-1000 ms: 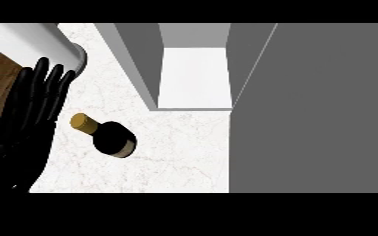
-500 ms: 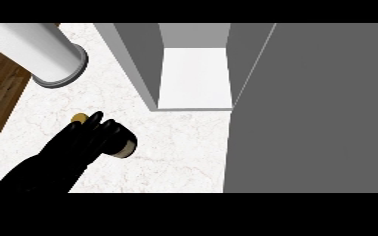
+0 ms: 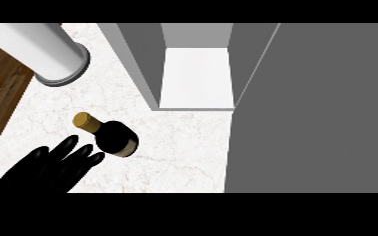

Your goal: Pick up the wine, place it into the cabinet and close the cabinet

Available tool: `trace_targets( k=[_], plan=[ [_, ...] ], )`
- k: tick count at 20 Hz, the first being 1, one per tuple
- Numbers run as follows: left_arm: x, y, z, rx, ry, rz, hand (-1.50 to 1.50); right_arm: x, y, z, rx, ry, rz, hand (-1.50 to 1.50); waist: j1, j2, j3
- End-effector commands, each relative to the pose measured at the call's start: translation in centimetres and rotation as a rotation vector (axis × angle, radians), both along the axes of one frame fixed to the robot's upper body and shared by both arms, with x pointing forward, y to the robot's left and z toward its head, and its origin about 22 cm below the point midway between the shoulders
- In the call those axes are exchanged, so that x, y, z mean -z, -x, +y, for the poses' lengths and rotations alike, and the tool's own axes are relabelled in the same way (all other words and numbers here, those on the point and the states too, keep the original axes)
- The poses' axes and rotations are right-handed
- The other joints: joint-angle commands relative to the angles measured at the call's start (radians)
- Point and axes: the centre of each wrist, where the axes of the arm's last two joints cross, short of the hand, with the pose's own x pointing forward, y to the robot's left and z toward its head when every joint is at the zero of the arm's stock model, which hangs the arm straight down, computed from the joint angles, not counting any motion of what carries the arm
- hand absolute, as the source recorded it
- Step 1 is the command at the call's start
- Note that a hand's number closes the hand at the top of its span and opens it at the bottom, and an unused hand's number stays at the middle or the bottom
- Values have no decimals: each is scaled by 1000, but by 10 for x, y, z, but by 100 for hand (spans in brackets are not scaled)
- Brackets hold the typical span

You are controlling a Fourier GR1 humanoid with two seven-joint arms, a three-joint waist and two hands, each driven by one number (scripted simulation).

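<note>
The wine bottle (image 3: 112, 137), dark with a gold cap, is on the pale marble counter (image 3: 184, 150) left of centre, its cap pointing to the upper left. My left hand (image 3: 53, 166) is at the lower left, black, with its fingers straight and spread. Its fingertips (image 3: 94, 157) end just short of the bottle's lower left side, and the hand holds nothing. The cabinet (image 3: 195, 78) stands open at the top middle, showing a bare white shelf. Its grey door (image 3: 303, 110) fills the right side. My right hand is out of sight.
A pale grey cylinder with a dark-rimmed base stands in the upper left corner. Dark wood floor (image 3: 13, 82) shows past the counter's left edge. The cabinet's grey left wall (image 3: 137, 60) rises beside the shelf.
My left hand has slid back toward the lower left. Half a second ago it lay over the bottle's neck; now the whole bottle shows, standing where it was.
</note>
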Motion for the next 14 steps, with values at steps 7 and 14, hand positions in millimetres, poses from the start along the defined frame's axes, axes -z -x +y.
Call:
trace_targets(
  k=[7, 14],
  plan=[
    [-23, 30, -3, 34, 51, -35, -150, -22, 8, 5, -17, -22, -9, -150, 3, 0, 0],
    [-27, 23, -16, -42, 78, -4, -150, -27, 14, -1, -30, -21, -10, -150, -5, 0, 1]
  ],
)
